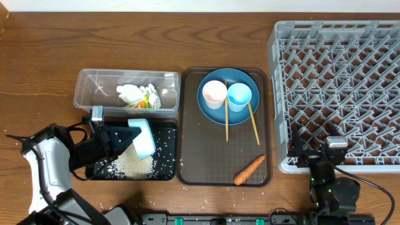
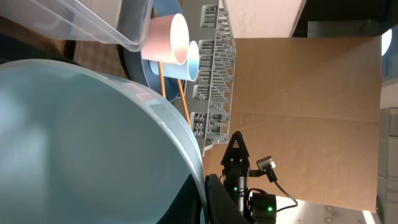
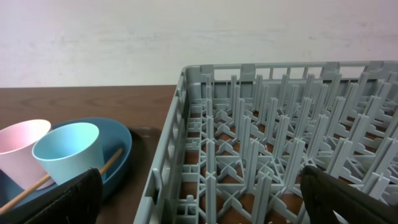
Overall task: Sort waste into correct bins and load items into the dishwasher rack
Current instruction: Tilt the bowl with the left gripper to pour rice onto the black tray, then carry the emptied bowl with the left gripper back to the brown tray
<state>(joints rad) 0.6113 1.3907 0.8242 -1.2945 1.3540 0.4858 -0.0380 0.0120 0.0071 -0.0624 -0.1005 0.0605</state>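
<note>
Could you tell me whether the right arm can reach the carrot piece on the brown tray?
Probably yes: the carrot piece lies uncovered in the corner of the brown tray nearest the open right end effector, which hovers by the adjacent corner of the dishwasher rack.

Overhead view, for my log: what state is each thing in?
Bowl: tipped, gripped by left gripper.
Black tray: holds rice.
Clear tub: holds crumpled paper.
Pink cup, blue cup: upright on plate.
Chopsticks: lying over plate rim.
Carrot: on brown tray.
Rack: empty where visible.
Right gripper: open.
</note>
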